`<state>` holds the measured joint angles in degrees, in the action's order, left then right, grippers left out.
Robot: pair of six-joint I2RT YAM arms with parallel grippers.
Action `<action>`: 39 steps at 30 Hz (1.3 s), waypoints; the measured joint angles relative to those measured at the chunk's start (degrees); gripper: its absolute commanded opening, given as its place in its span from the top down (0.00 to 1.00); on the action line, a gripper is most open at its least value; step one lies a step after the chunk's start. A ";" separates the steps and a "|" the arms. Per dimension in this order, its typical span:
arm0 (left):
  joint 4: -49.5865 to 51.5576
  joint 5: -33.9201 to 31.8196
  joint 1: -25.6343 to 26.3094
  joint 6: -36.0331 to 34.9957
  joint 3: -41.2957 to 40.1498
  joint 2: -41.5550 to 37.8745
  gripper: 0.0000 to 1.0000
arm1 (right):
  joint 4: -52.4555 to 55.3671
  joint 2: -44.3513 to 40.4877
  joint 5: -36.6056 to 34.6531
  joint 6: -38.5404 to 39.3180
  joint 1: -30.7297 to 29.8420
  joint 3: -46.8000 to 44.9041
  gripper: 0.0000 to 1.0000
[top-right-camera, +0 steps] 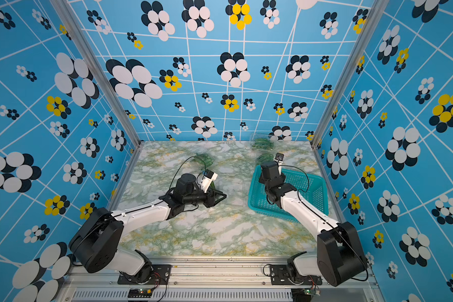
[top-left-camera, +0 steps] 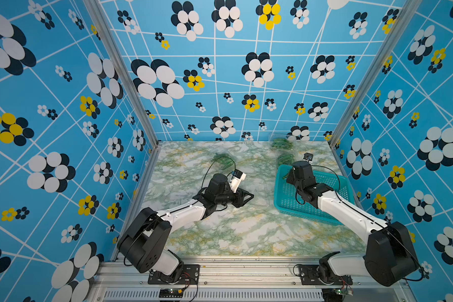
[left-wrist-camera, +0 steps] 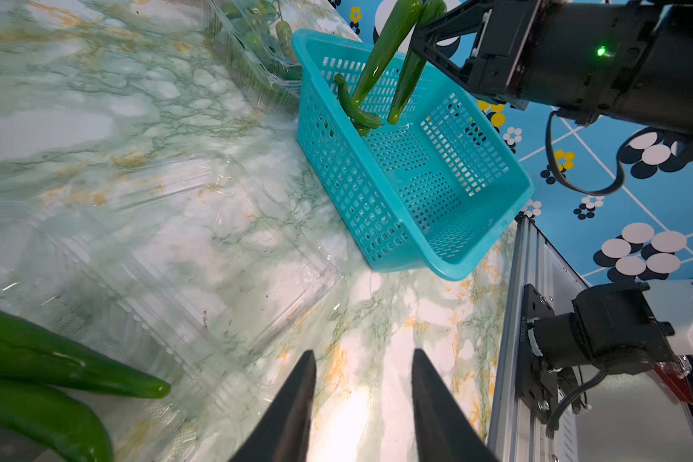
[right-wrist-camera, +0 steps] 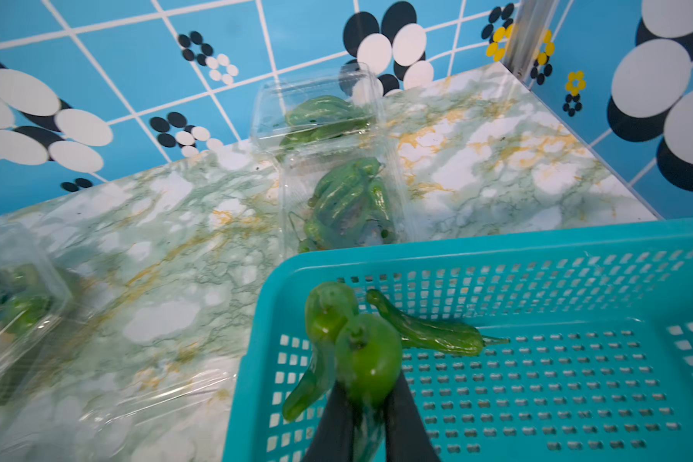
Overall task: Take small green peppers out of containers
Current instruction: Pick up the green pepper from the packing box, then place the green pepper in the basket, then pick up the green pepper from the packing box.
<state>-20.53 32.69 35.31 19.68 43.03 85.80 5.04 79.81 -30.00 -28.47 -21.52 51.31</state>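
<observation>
Right wrist: basket (right-wrist-camera: 477, 248) rim overlaps one container (right-wrist-camera: 297, 180) (peppers (right-wrist-camera: 349, 192) inside).

Robot lab test cell: alu frame posts (top-left-camera: 123, 75), walls (top-left-camera: 233, 86) w/ printed blue flower pattern, fake-marble table (top-left-camera: 246, 235), L arm (top-left-camera: 183, 211) & R arm (top-left-camera: 351, 214) bolted to a slotted rail (top-left-camera: 246, 266), bare circuit boards (top-left-camera: 169, 291) at front.

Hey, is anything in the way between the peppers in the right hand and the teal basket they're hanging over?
Nothing visible blocks the drop. The right hand grips two peppers directly over the open teal basket. Two loose peppers lie on the basket floor close by, and they may land against them.
</observation>
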 measured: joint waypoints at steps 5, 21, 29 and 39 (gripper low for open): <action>1.29 -0.33 0.07 -0.92 0.24 -0.02 0.58 | 3.65 8.22 -0.35 -3.21 1.25 1.20 0.73; 2.16 -12.26 -0.04 -2.27 -2.14 -5.49 0.51 | 3.28 2.21 -0.46 -4.02 -0.96 0.46 0.43; 0.87 -23.04 -3.23 -0.90 -6.99 -10.88 0.47 | -0.57 7.63 9.62 4.07 -8.02 6.29 0.46; 0.85 -28.30 -10.91 4.85 -10.49 -13.03 0.45 | 4.81 27.56 23.02 13.22 -20.06 25.97 0.59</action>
<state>-19.68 4.38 24.40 24.53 32.53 72.77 9.85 107.37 -6.98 -15.25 -41.58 77.28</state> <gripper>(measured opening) 0.540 0.441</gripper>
